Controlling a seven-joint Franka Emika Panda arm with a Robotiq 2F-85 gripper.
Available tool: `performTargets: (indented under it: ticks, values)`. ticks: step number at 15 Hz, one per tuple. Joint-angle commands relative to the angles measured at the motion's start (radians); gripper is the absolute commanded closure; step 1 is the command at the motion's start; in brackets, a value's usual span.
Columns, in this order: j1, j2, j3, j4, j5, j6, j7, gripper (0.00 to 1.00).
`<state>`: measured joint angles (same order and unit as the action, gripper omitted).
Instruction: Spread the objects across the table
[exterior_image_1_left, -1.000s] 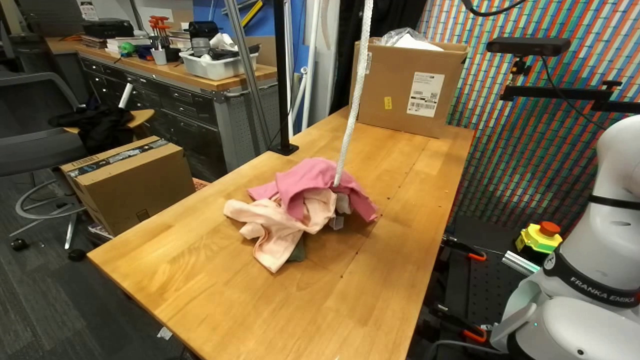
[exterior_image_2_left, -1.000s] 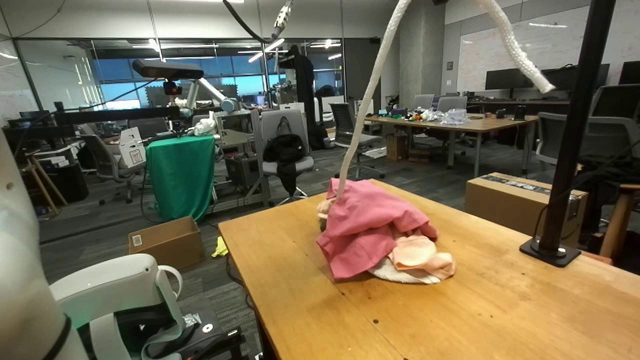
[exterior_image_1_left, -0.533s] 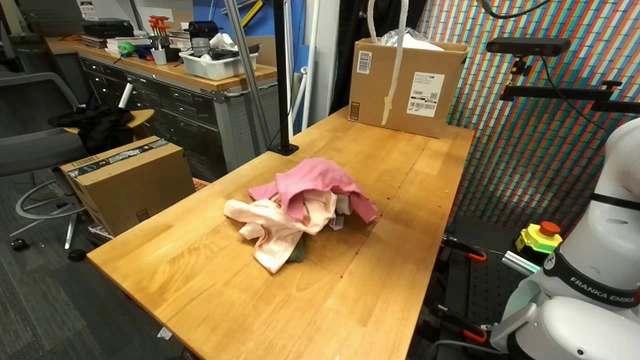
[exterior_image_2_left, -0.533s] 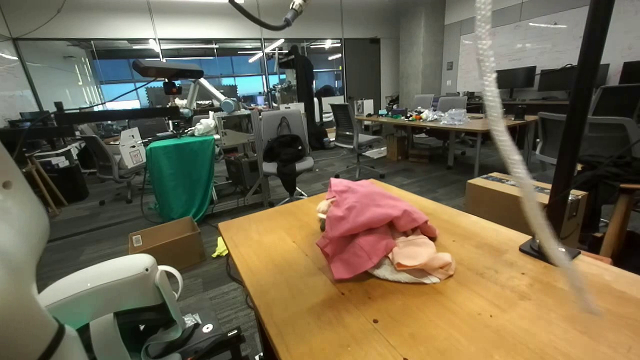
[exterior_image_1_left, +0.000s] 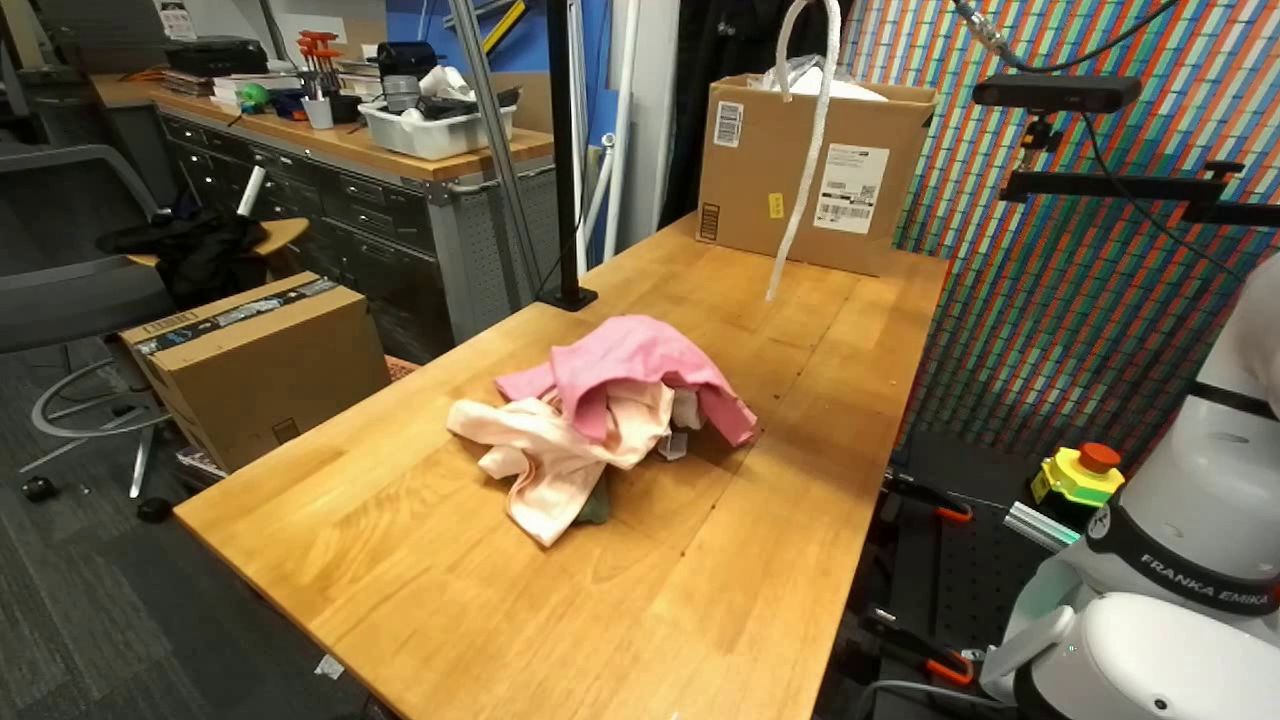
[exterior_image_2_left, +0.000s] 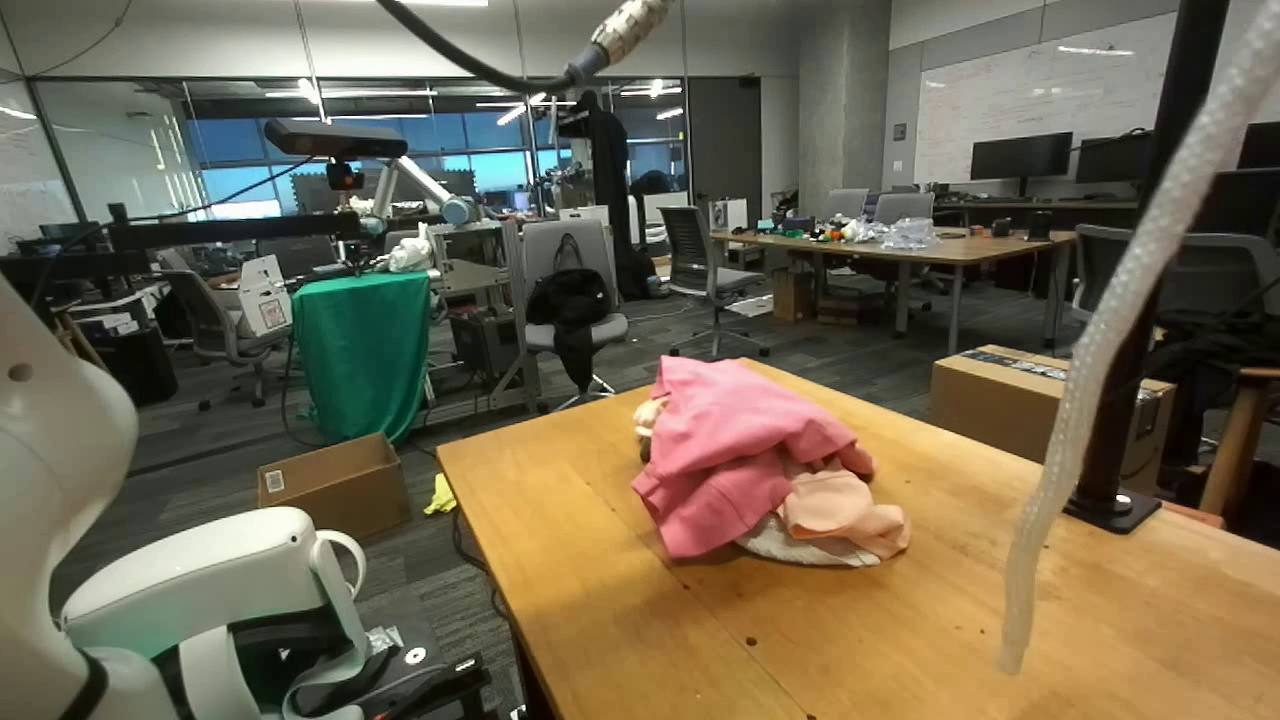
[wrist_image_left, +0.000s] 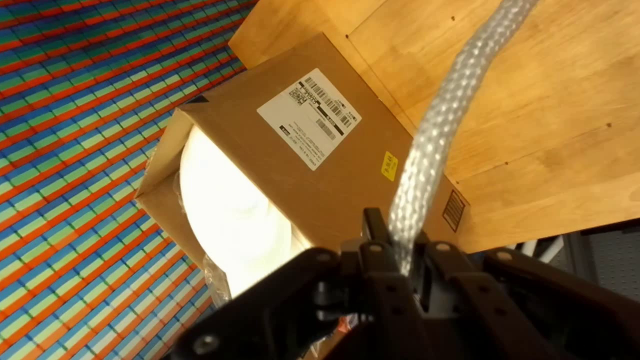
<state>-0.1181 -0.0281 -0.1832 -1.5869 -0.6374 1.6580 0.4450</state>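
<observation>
My gripper (wrist_image_left: 400, 232) is shut on a thick white braided rope (wrist_image_left: 435, 130) in the wrist view; it is out of view in both exterior views. The rope hangs down in an exterior view (exterior_image_1_left: 812, 150) and in an exterior view (exterior_image_2_left: 1075, 400), its free end over the table between the pile and the large box. I cannot tell whether that end touches the table. A crumpled pile lies mid-table: a pink cloth (exterior_image_1_left: 640, 360) on top, a peach cloth (exterior_image_1_left: 560, 470) partly under it, a dark green edge (exterior_image_1_left: 597, 505) and a white cloth (exterior_image_2_left: 795, 545) mostly hidden.
The wooden table (exterior_image_1_left: 430, 600) has a large open cardboard box (exterior_image_1_left: 760, 150) at its far end. A black pole (exterior_image_1_left: 563, 150) stands on the table's edge. A camera on a bracket (exterior_image_1_left: 1057, 92) stands beside the table near the arm.
The rope has come away from the top of the pile and swung toward the large box. Its end hangs lower than half a second ago. The pile has not moved.
</observation>
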Motion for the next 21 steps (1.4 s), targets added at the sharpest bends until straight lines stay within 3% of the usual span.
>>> performTargets:
  ticks: [1, 6, 10, 11, 13, 20, 21]
  values:
    - [-0.072, -0.028, -0.041, -0.138, 0.010, 0.167, 0.005, 0.91]
    - [-0.149, -0.010, -0.097, -0.288, 0.005, 0.320, 0.017, 0.91]
    - [-0.166, 0.008, -0.106, -0.348, 0.018, 0.382, -0.001, 0.90]
    - [-0.164, 0.014, -0.103, -0.355, 0.013, 0.385, -0.004, 0.65]
    - [-0.158, 0.022, -0.096, -0.364, 0.013, 0.390, -0.010, 0.57]
    - [-0.088, -0.025, -0.025, -0.411, -0.013, 0.389, -0.008, 0.04]
    - [-0.069, -0.041, -0.003, -0.425, -0.013, 0.390, -0.015, 0.01]
